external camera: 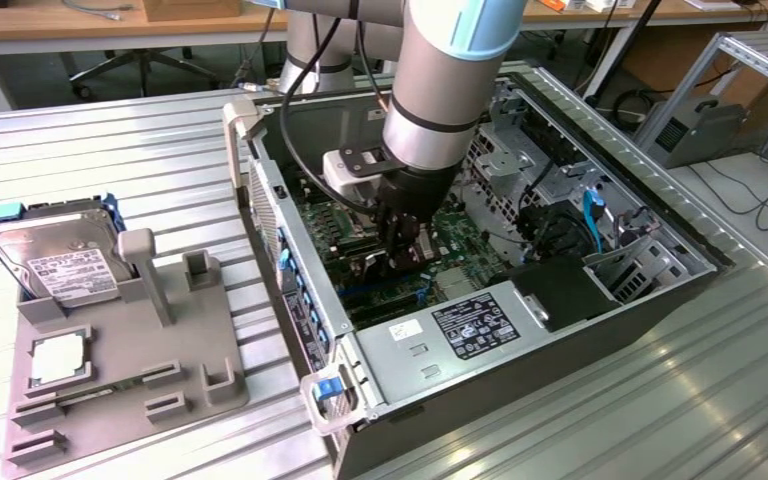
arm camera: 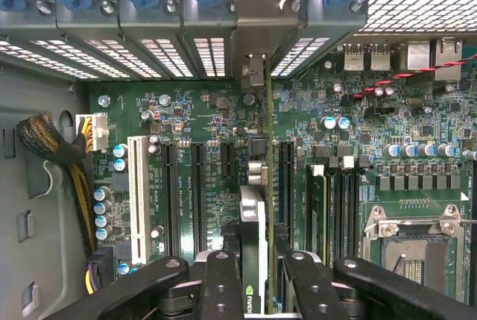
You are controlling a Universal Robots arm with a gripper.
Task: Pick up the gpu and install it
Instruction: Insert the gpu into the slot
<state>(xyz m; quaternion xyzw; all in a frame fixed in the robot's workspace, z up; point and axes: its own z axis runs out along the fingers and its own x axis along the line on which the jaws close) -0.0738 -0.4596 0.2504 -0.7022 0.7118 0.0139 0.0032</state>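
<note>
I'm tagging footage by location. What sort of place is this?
Probably a robotics lab workbench: a gripper holds a gpu inside an open PC case on a slatted metal table, a grey fixture beside it carries a hard drive, and office desks stand behind.

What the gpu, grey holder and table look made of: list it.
The gpu: likely a green circuit board, seen edge-on, with a black, seemingly plastic cover. The holder: matte grey, probably plastic. The table: ribbed, dull silver sheen, apparently aluminium.
</note>
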